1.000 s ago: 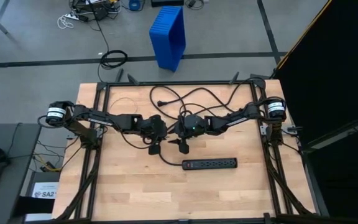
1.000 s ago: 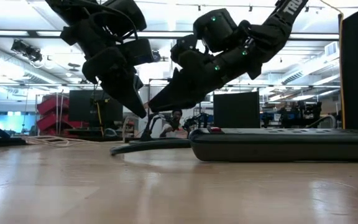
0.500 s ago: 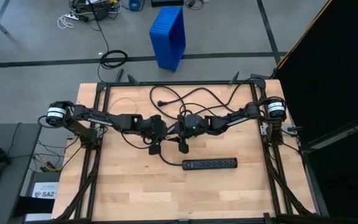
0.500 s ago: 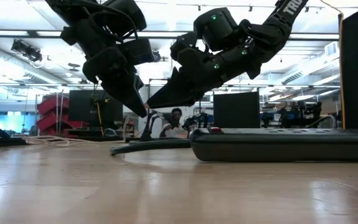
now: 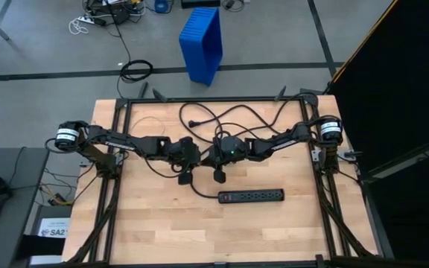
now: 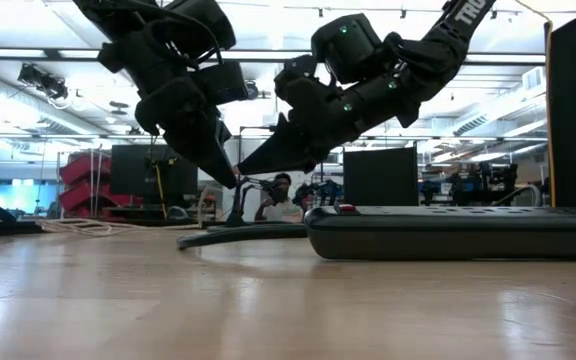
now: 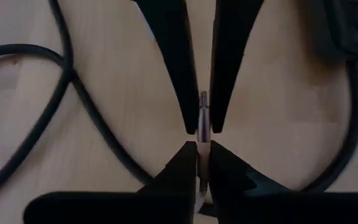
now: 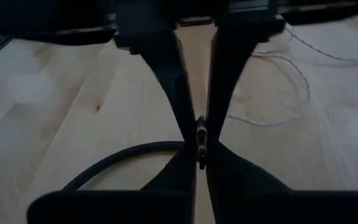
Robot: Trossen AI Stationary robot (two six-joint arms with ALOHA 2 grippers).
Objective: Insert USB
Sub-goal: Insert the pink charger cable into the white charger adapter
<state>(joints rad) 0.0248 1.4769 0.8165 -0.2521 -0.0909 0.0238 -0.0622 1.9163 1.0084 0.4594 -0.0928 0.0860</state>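
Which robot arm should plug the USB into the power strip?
Right, probably. The power strip lies on the right arm's side of the table, and the right gripper pinches the USB plug too, as the left gripper does.

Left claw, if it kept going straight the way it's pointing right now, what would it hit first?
Most likely the right claw: its fingertips meet the left claw tip to tip, with a small plug pinched between them. Depth is uncertain.

Desk (image 5: 162,223), pale wood: black power strip (image 5: 251,196) toward the near right, its thick black cord (image 5: 222,113) looping to the far edge.
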